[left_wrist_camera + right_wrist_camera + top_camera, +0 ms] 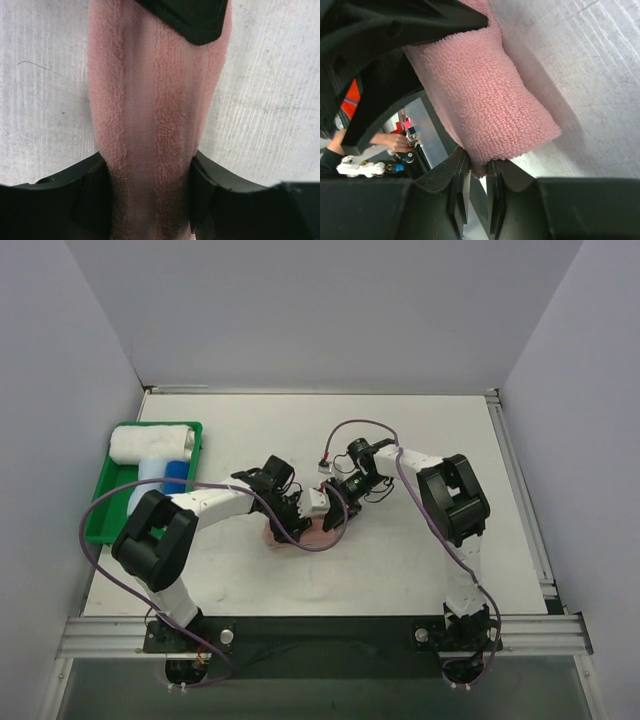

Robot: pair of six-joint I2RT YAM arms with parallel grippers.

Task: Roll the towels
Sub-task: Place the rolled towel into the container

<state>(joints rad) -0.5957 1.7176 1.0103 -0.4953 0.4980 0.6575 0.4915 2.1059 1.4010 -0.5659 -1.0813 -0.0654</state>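
Mid-worktop, the salmon pink terry towel lies as a thick roll. The left claw clasps it across its width; the right claw pinches an end fold. It looks light, limp and springy, so it is best gripped across the roll.

Both arms reach forward from their bases with elbows raised and forearms angled inward, and they meet mid-workspace. My left gripper points to the right with its wrist low. Its fingers sit one on each side of the pink towel, pressed against both flanks. My right gripper comes in from the opposite side, angled down-left, nearly tip to tip with the left one. Its fingers are almost together, pinching the towel's lower edge between them.
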